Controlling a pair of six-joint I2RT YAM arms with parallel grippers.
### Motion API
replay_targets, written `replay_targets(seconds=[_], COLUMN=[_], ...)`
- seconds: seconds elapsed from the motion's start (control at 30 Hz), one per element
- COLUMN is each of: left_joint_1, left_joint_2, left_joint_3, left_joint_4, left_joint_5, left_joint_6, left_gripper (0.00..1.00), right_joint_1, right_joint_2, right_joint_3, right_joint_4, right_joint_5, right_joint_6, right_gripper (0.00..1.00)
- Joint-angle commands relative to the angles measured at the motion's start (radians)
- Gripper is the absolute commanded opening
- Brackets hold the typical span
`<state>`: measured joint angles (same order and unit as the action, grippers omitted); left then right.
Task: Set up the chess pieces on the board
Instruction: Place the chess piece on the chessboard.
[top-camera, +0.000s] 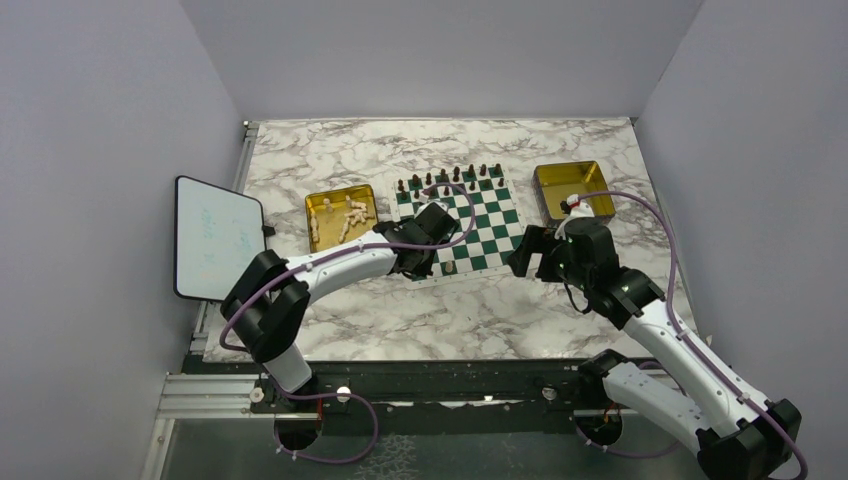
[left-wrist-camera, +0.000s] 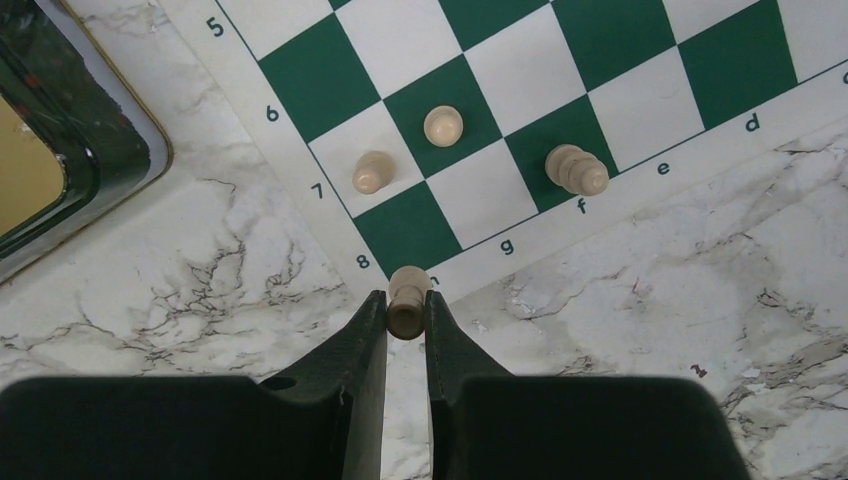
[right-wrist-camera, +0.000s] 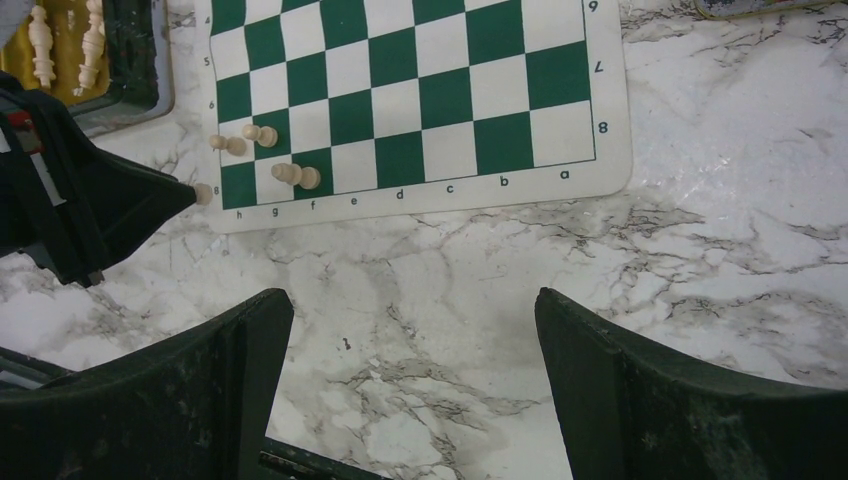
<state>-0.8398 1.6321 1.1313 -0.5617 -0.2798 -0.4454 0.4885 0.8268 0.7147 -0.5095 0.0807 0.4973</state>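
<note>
The left pincer (left-wrist-camera: 404, 302) grips a cream chess piece (left-wrist-camera: 407, 284) over the border of the board (left-wrist-camera: 610, 45), beside the h8 square; the right pincer (right-wrist-camera: 408, 300) hangs wide open. Released short, the piece could miss its square or topple.

Grey-veined white marble surface (top-camera: 480, 310), green-and-white board (top-camera: 490, 225) lying flat at centre of the frame, gold tray (top-camera: 341, 191) just left of it, second gold tray (top-camera: 565, 180) at its upper right, white tablet (top-camera: 215, 237) at the surface's left edge
</note>
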Motion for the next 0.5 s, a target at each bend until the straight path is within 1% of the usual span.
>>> replay_targets(seconds=[0.0, 0.47], left_joint_1=[-0.006, -0.005], left_joint_2=[0.02, 0.069], left_joint_3=[-0.024, -0.038], left_joint_4=[0.046, 0.095], left_joint_5=[-0.023, -0.035], left_joint_6=[-0.018, -0.009], left_gripper=[0.14, 0.14], right_joint_1=[-0.007, -0.007], right_joint_2=[0.004, 0.015], right_joint_3=[-0.002, 0.005], right_joint_4=[0.024, 0.022], right_joint_5=[0.014, 0.019], right_joint_6=[0.006, 0.01], right_gripper=[0.96, 0.96])
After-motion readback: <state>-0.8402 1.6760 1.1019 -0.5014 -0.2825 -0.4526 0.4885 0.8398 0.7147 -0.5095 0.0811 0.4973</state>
